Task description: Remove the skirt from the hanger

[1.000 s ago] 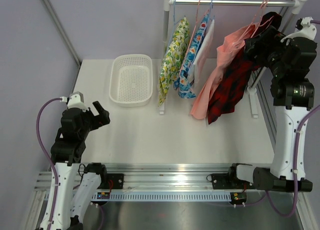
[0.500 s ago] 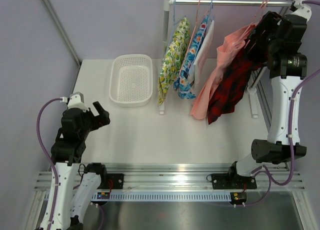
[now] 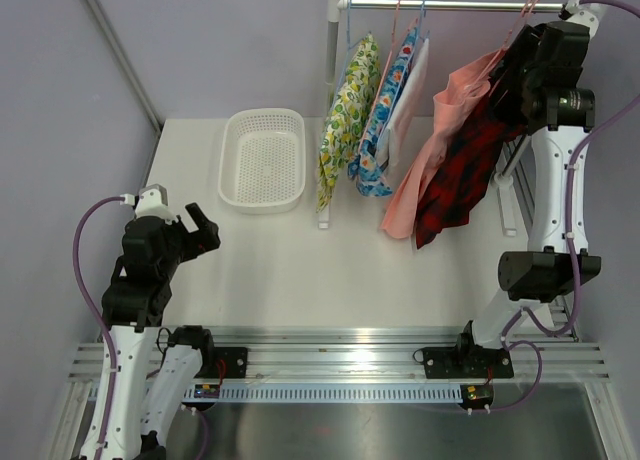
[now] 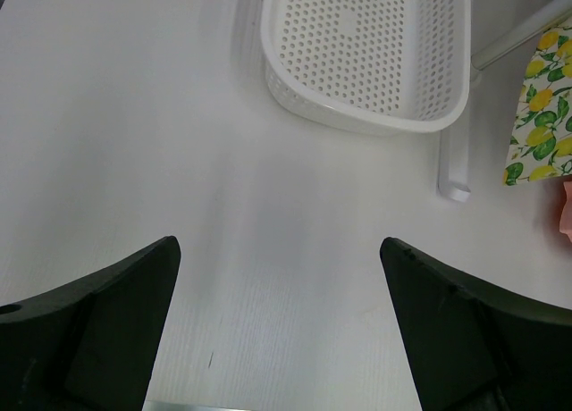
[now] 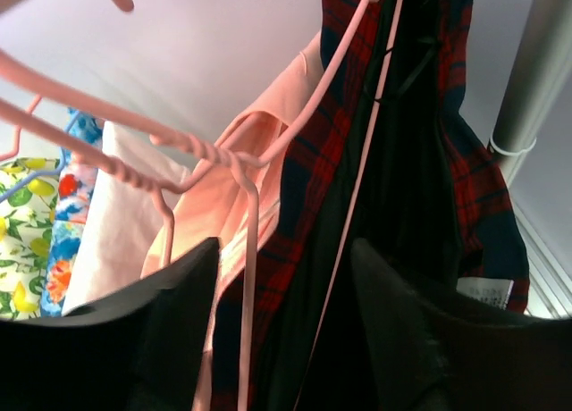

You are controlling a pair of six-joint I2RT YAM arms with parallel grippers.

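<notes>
Right end effector open — plaid skirt and pink hanger wire between its jaws.

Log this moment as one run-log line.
phase: approach | right hand: open, fingers either side of plaid skirt and pink hanger | left hand: open, above table | status: skirt hangs from rail, not yet removed

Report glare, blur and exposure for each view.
Top external: sharp, evenly lit, glare on the metal rail. Left wrist: basket crisp, table washed bright, left claw dark. Right wrist: right claw blurred and unlit, pink hanger soft, plaid skirt murky.
</notes>
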